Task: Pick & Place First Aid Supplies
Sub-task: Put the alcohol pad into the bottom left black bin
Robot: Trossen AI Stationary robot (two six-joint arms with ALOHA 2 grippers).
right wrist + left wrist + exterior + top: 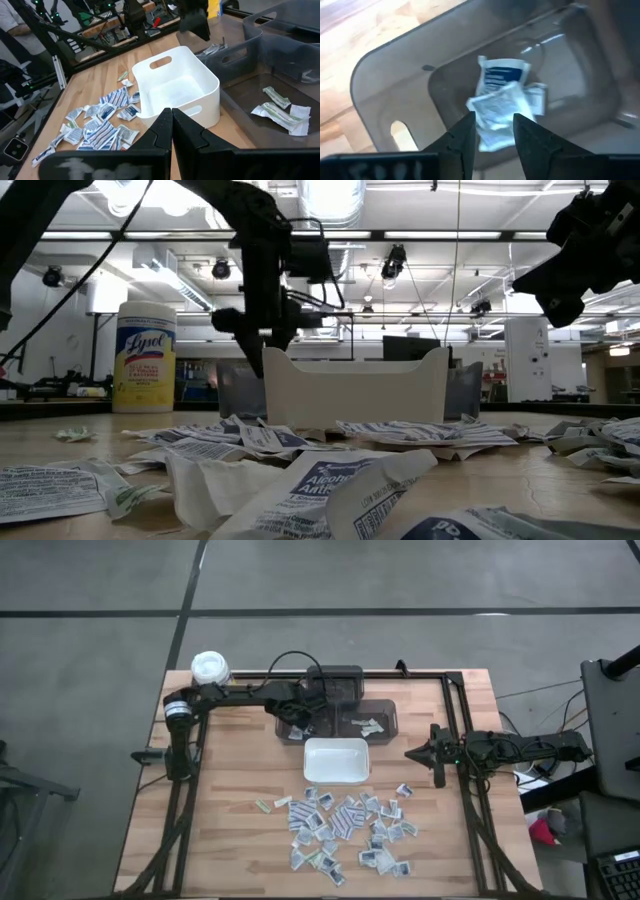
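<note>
step: drop packet | left hand [492,131]: fingers spread over grey bin [385,85], behind white tray [336,760] | packet [496,107] loose between fingertips, others under it | right hand [172,125]: pressed together, right of tray | advice: lift straight up, confirm nothing clings, return to pile [345,825] in front of tray

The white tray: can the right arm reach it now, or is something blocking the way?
Probably yes. The right gripper, shut, hangs beside the white tray, with only bare table between them. The left gripper is over the grey bin, not in the way.
</note>
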